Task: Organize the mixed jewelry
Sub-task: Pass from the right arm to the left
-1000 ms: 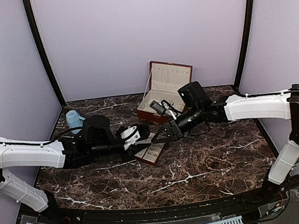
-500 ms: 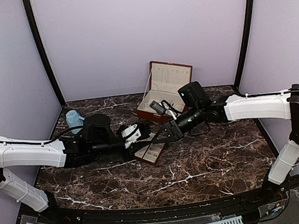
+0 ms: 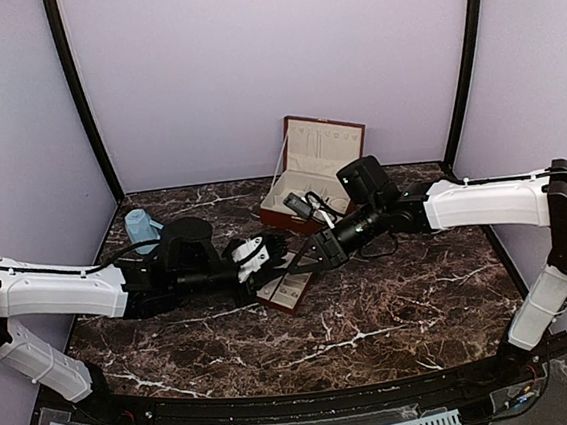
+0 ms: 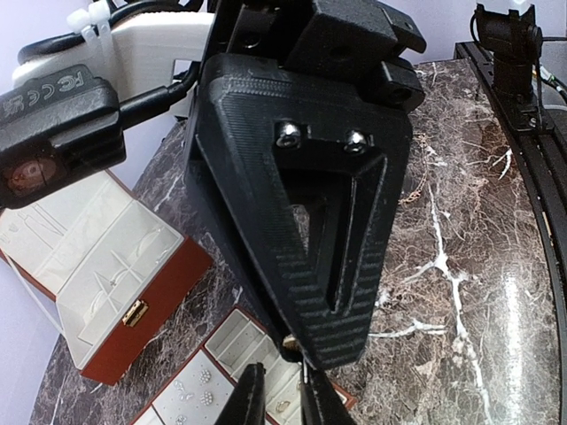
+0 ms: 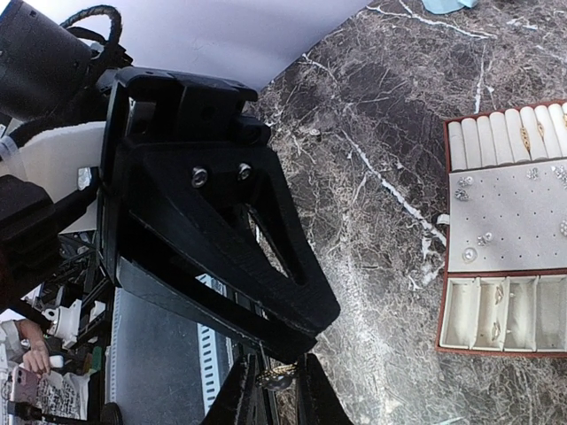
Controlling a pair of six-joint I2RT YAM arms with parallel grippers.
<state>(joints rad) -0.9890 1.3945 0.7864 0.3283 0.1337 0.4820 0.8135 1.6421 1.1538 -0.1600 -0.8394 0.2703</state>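
Where dark veined marble tabletop ends, lilac walls, black posts rise.

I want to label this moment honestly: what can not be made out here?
Top view: what lies in the compartment tray, too small.
Left wrist view: whether the left claw grips anything; the right claw blocks it.
Right wrist view: kind of gold piece in right claw, too small.

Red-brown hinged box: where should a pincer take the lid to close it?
Probably the lid by its free top edge, coming down from above with the pincer straddling the panel. It stands open, near upright, so that thin edge is exposed.
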